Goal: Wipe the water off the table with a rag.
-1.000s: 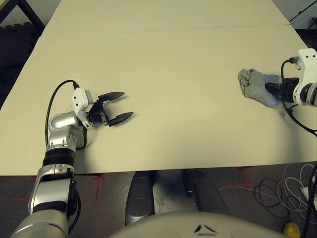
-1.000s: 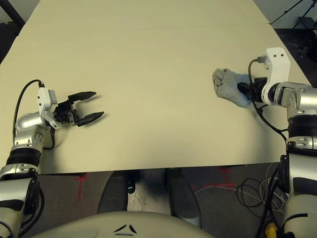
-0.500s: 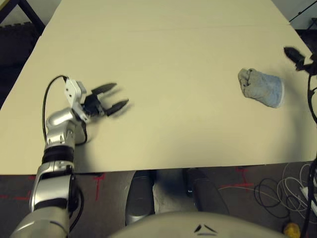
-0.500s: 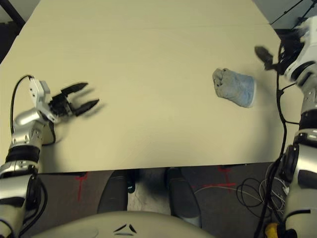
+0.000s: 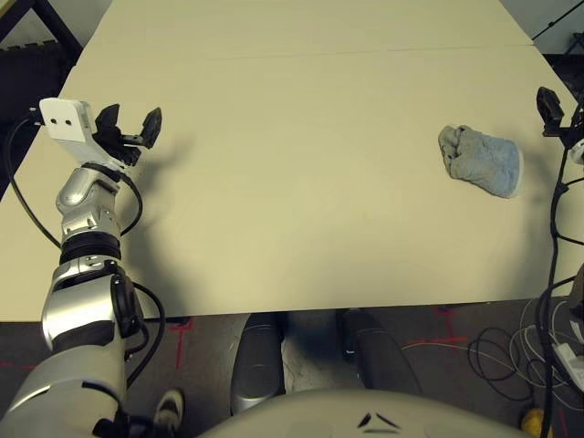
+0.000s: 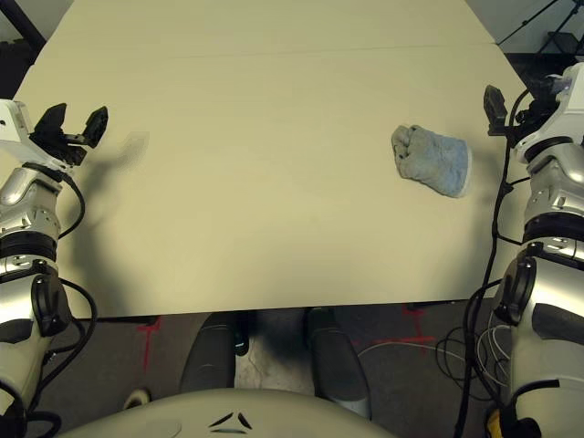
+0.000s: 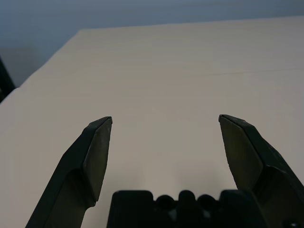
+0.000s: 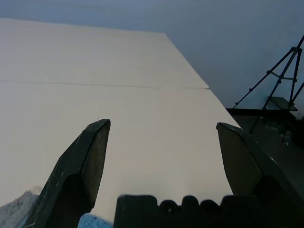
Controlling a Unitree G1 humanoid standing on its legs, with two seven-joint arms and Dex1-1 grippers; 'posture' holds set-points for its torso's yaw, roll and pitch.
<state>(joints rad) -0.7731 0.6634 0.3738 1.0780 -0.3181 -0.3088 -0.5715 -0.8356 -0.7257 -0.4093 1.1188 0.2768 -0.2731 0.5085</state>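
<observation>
the rag (image 5: 480, 160) lies crumpled, long axis slanting right and nearer.

A dark room floor is showing around the big pale tabletop.

The floor (image 5: 438, 365) under the near edge is looking dark grey, and red cross marks (image 5: 180, 330) are sitting on it. A bunch of thin white cables (image 5: 525, 351) is curling on the floor at the right, and a small yellow thing (image 5: 537, 422) is peeking in at the corner beside them. At the far left, a black metal frame leg (image 5: 47, 26) is standing over dark floor mats (image 5: 32, 73). At the far right, a black tripod (image 8: 278, 88) is standing against a plain grey-blue wall (image 8: 213, 38). Soft, even light is falling from above, making faint shadows.
</observation>
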